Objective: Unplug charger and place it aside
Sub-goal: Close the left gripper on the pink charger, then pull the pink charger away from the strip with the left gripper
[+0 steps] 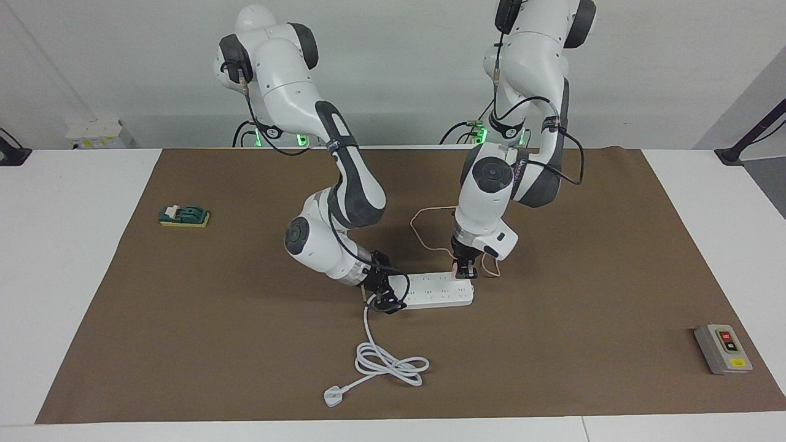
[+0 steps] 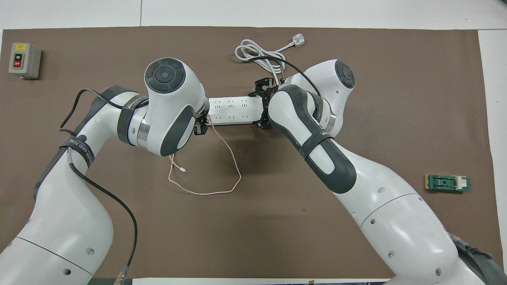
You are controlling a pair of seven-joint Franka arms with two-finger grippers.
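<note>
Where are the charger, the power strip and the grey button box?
charger (image 1: pixel 465 271), facing view, pink cube between the left gripper's fingers
power strip (image 2: pixel 233 111), overhead view, bare socket face
grey button box (image 1: pixel 723 348), facing view, its top face

White table (image 1: pixel 73 294), brown mat (image 1: pixel 583 258) (power strip (image 1: pixel 439 293), grey box (image 1: pixel 723 348) on it)

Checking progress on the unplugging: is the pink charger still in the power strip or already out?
Apparently still in: the charger sits on the power strip, clamped by the left gripper. Any gap cannot be told.
</note>
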